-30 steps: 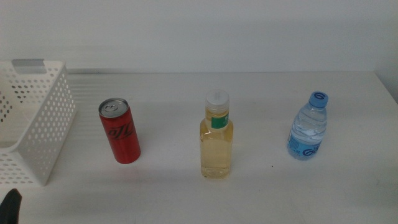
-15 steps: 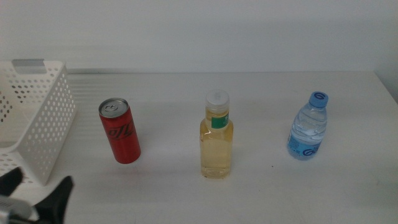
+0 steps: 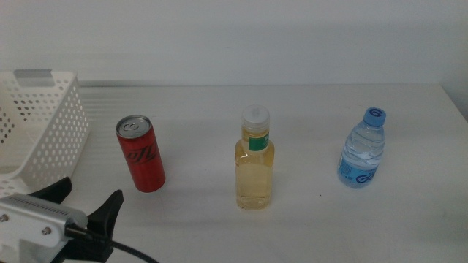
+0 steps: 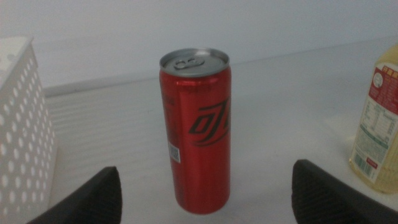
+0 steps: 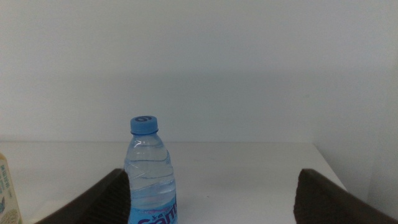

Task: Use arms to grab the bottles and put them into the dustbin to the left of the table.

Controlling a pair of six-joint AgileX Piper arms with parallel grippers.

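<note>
A red can (image 3: 142, 153) stands on the white table (image 3: 314, 226) at the left. A clear bottle of yellow liquid (image 3: 254, 164) stands in the middle. A blue-capped water bottle (image 3: 362, 150) stands at the right. My left gripper (image 3: 89, 193) is open and empty at the bottom left, just in front of the can. In the left wrist view the can (image 4: 196, 134) stands ahead between the spread jaws of my left gripper (image 4: 206, 169). My right gripper (image 5: 211, 177) is open, with the water bottle (image 5: 149, 171) ahead near one jaw. It is out of the middle view.
The white perforated dustbin (image 3: 44, 139) stands at the table's left edge, close behind the left gripper, and it also shows in the left wrist view (image 4: 18, 124). The yellow bottle (image 4: 376, 134) shows at the edge of the left wrist view. A white wall lies behind the table.
My left gripper has come up into the middle view from the bottom left corner and moved right, toward the red can. The bottles and can have not moved.
</note>
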